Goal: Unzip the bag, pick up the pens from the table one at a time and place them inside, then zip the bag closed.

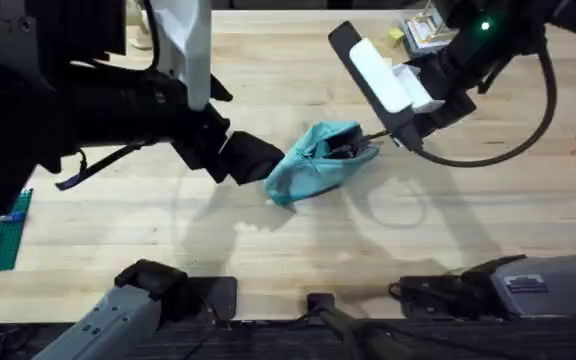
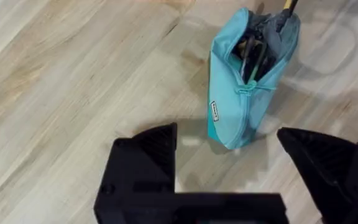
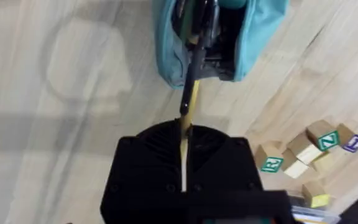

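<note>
Teal bag (image 1: 320,160) lies mid-table, zip open; right gripper (image 3: 185,140) pinches a yellow pen (image 3: 190,102), dark tip inside the mouth. Left gripper (image 2: 229,155) is spread, just beside the bag — advance along the opening, then release

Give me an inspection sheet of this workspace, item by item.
Surface: pale wooden table, bare around the bag.
Job's things: teal bag unzipped, mouth open; yellow pen tip inside it.
Clutter: wooden blocks beyond the bag; green mat at the left edge.
Grippers: right tool shut on the pen; left tool open beside the bag.
Cables: black cable looping from the right arm.
Surroundings: arms or mounts along the near table edge, items at the back right and right edge.
</note>
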You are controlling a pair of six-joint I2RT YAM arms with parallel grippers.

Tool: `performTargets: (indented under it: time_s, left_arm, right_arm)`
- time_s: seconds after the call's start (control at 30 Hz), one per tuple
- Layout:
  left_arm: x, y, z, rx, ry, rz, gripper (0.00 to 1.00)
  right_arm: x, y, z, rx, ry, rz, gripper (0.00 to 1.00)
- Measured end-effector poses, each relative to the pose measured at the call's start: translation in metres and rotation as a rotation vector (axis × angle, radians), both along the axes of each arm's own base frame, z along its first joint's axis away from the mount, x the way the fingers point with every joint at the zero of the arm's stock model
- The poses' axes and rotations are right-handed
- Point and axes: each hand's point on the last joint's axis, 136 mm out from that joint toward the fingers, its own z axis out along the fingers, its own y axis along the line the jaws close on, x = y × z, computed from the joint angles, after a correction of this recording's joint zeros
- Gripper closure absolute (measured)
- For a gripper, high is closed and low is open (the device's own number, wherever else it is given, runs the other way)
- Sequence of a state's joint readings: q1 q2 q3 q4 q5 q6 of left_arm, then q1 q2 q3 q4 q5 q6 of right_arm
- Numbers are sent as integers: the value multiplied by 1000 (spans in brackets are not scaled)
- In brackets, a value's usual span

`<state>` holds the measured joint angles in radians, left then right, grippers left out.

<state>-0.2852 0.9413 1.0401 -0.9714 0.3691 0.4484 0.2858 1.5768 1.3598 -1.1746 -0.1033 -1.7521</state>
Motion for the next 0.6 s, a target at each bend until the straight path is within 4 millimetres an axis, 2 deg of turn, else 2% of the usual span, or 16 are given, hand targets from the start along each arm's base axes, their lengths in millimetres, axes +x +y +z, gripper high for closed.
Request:
performTargets:
  time_s: [0.2,0.33,0.6]
  left_arm:
    - [2,7,-3,36,-1,29,7]
    - [-3,16,-12,82,35,51,7]
    - [-20,28,-27,206,63,-28,7]
  right_arm:
    - [4,1,0,2,-19,8,968]
    - [5,2,-1,7,-15,8,968]
    - [4,13,-22,7,60,29,968]
